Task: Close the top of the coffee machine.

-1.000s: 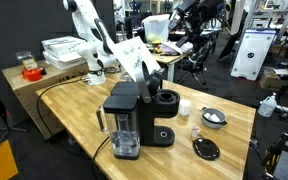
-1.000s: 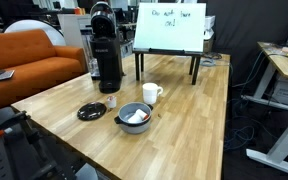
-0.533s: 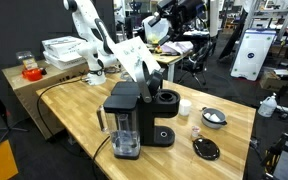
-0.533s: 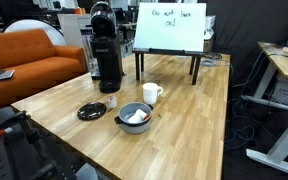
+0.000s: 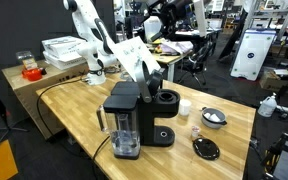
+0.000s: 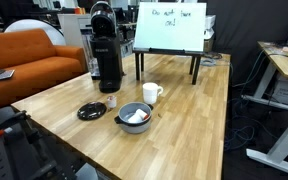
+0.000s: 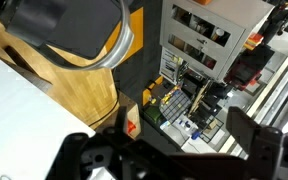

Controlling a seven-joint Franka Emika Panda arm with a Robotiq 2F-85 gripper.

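The black coffee machine (image 5: pixel 134 118) stands on the wooden table, with its clear water tank at the front in that exterior view. It also shows in an exterior view (image 6: pixel 106 50). Its round brew chamber (image 5: pixel 167 100) is uncovered. The top (image 5: pixel 147 78) seems to stand raised behind the chamber, and my black gripper (image 5: pixel 152 85) is well above it. In the wrist view my gripper (image 7: pixel 164 142) is open and empty, its dark fingers (image 7: pixel 252 135) wide apart. A dark rounded machine part with a metal rim (image 7: pixel 69 25) lies at the upper left.
A white cup (image 5: pixel 185 107) (image 6: pixel 152 93), a bowl (image 5: pixel 214 117) (image 6: pixel 135 116) and a small round black dish (image 5: pixel 206 149) (image 6: pixel 91 112) sit beside the machine. A whiteboard on legs (image 6: pixel 169 27) stands behind them. An orange sofa (image 6: pixel 24 65) is beyond the table edge.
The arm has moved, but the machine has not visibly moved.
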